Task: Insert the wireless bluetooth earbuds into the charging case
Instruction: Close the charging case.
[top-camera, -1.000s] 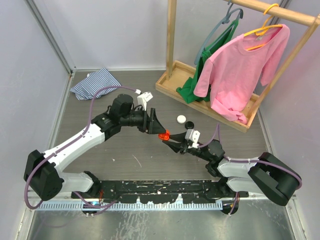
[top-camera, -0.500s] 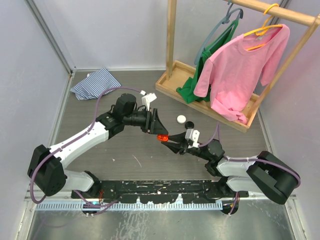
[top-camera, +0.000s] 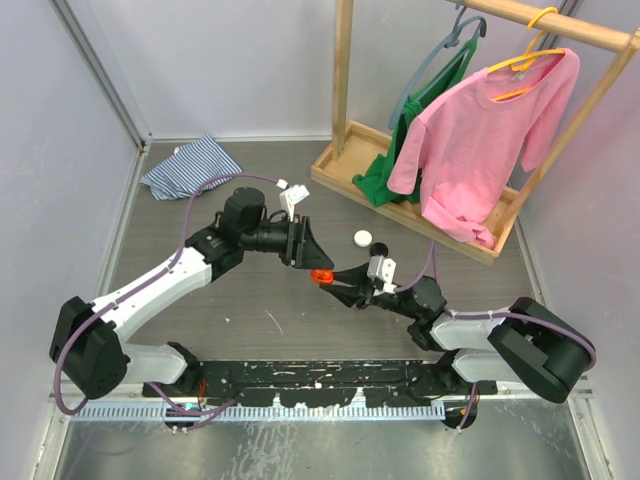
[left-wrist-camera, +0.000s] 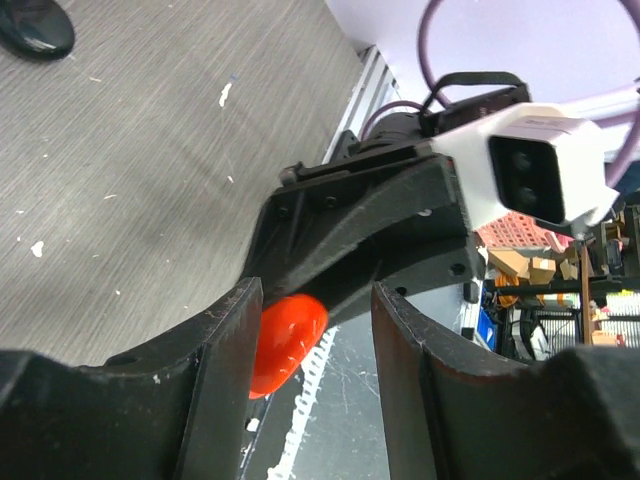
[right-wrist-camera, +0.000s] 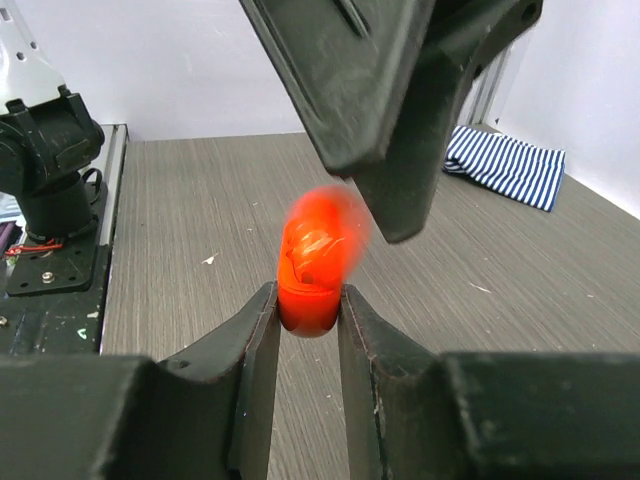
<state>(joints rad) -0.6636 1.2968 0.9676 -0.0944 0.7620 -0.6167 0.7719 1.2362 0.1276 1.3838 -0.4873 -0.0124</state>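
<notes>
The red-orange charging case is off the worktop (top-camera: 250, 310), near its middle, pinched at its lower end between the two fingers of your right tool (right-wrist-camera: 308, 300), which is closed tight on it. Your left tool (left-wrist-camera: 315, 295) stands partly open, its fingers straddling the case and the right tool's tips; the case lies against one finger (left-wrist-camera: 235, 330), with a clear gap to the other. A white puck (top-camera: 363, 238) and a black puck (top-camera: 379, 248) lie just beyond.
</notes>
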